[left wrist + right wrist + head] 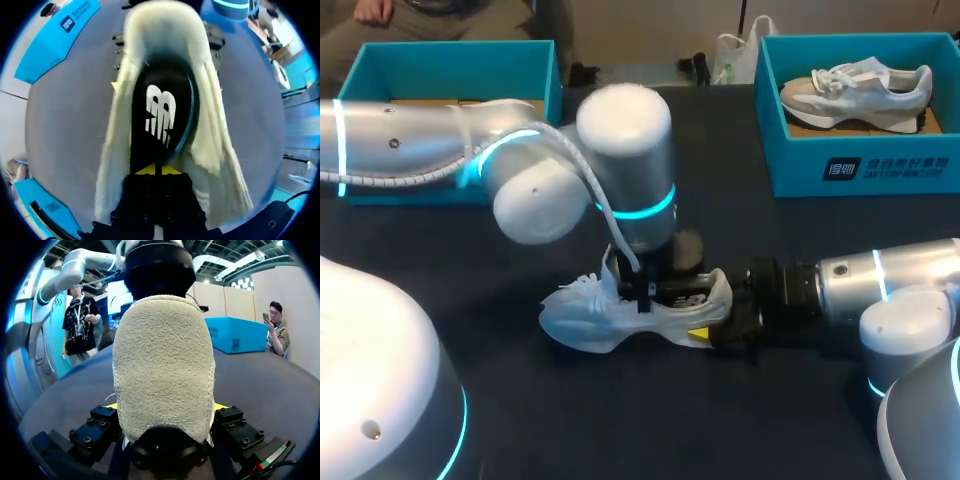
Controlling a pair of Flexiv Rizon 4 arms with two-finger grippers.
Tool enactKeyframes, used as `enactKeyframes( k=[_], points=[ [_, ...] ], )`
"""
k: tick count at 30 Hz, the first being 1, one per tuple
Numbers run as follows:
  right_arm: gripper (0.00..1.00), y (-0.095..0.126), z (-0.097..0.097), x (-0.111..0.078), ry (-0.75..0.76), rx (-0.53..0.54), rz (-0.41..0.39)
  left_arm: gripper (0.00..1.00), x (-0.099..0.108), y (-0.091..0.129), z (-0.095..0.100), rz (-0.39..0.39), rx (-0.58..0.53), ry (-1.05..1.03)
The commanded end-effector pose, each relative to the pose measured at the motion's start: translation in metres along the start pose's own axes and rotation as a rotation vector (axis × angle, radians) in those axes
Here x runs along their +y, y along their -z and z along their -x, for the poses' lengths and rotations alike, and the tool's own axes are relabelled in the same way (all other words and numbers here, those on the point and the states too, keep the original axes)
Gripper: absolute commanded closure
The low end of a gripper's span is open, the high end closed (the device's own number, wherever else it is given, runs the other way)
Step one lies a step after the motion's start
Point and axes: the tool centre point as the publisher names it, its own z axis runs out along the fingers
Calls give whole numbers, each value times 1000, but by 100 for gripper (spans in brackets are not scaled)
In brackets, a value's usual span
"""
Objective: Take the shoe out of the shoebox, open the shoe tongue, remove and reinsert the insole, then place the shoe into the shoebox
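A dark table (pixel 620 420) carries two open teal shoeboxes at its far side, the left shoebox (pixel 460 60) behind the left arm (pixel 440 140) and the right shoebox (pixel 840 165) holding a second pale shoe (pixel 860 90). The white shoe (pixel 580 320) sits upright on the table's middle, well apart from both boxes. Its long axis runs side to side, toe toward the robot's left and heel toward its right. The right gripper (pixel 165 407) comes in level from the right and is clamped on the heel, one yellow tip on each side. The left gripper (pixel 155 169) points straight down into the shoe's opening, its tips pressed together on the near end of the black insole (pixel 160 110), which stands tilted inside the shoe.
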Motion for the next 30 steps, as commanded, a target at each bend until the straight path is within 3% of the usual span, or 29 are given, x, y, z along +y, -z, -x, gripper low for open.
enactKeyframes(
  k=[1,20,30],
  points=[
    [100,-1,-2,1,-1,2,-7,100,13,20,8,-79,64,-1],
    [100,-1,-2,1,-1,2,-7,100,13,56,-6,-257,85,29],
    [100,-1,-2,1,-1,2,-7,100,13,70,-3,-332,63,67]
  ],
)
